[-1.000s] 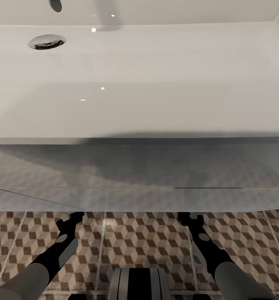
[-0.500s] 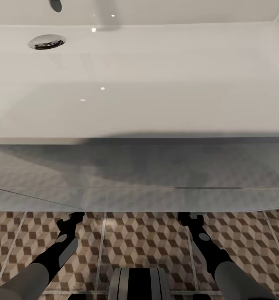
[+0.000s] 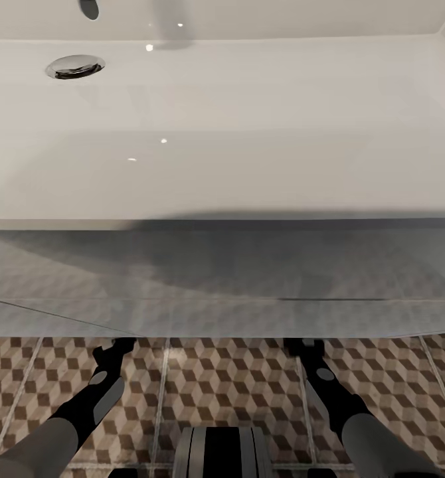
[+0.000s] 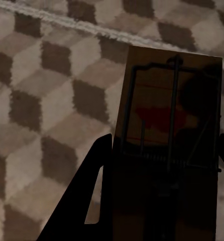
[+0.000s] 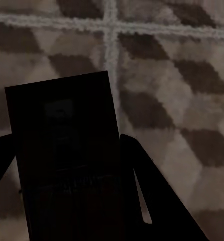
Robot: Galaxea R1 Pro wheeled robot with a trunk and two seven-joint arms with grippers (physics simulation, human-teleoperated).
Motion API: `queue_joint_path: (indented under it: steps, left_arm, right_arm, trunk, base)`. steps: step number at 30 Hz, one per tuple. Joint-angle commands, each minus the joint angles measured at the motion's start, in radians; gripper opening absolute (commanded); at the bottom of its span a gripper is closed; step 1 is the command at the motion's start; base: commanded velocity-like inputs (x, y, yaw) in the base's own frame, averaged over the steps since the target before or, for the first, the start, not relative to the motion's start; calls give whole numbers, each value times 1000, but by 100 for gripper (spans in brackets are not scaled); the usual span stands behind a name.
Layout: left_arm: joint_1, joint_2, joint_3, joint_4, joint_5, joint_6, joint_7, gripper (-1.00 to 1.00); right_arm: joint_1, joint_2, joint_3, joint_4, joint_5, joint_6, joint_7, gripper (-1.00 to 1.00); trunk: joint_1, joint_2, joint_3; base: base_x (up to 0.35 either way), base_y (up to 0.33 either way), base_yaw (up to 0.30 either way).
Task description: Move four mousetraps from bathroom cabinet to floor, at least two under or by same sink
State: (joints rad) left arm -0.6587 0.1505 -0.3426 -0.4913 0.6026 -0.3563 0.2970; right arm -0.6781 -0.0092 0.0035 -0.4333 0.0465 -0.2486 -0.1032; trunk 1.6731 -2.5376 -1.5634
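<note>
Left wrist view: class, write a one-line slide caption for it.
Left gripper holding a mousetrap with a red patch, above the cube-patterned bathroom floor.

In the head view a sink basin [image 3: 249,133] lies ahead and above, its drain [image 3: 75,66] at the far left. The vanity front [image 3: 222,279] drops below the basin's near edge, and the bathroom floor [image 3: 229,385] lies before and beneath it. Both arms reach forward under that front, the left tool [image 3: 119,346] to the left, the right tool [image 3: 301,345] to the right, well apart. Between the left tool's fingers sits a mousetrap [image 4: 167,150], over the floor. Between the right tool's fingers sits another mousetrap [image 5: 67,160], also over the floor.
</note>
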Motion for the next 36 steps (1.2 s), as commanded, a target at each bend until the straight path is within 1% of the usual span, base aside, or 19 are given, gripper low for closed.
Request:
queue_joint_path:
  steps: [1,11,17,20,36]
  left_arm:
    - [-2,1,-9,-2,3,-3,12,-100]
    - [-5,0,-9,-6,3,-14,13,-100]
    - [-5,0,-9,-8,3,-38,13,-100]
    - [-5,0,-9,-8,3,-45,13,-100]
    - [-5,-2,-9,-7,3,-59,13,-100]
  right_arm:
    - [-2,0,0,1,1,-3,-1,-100]
    - [-6,0,0,2,1,-5,-1,-100]
    - [-6,1,0,2,1,-49,-1,-100]
    - [-6,1,0,2,1,-57,-1,-100]
    - [-6,2,0,2,1,-68,-1,-100]
  trunk:
    - [0,0,-1]
    - [0,0,-1]
    - [0,0,-1]
    - [0,0,-1]
    - [0,0,-1]
  base:
    - [0,0,0]
    - [0,0,0]
    - [0,0,0]
    - [0,0,0]
    - [0,0,0]
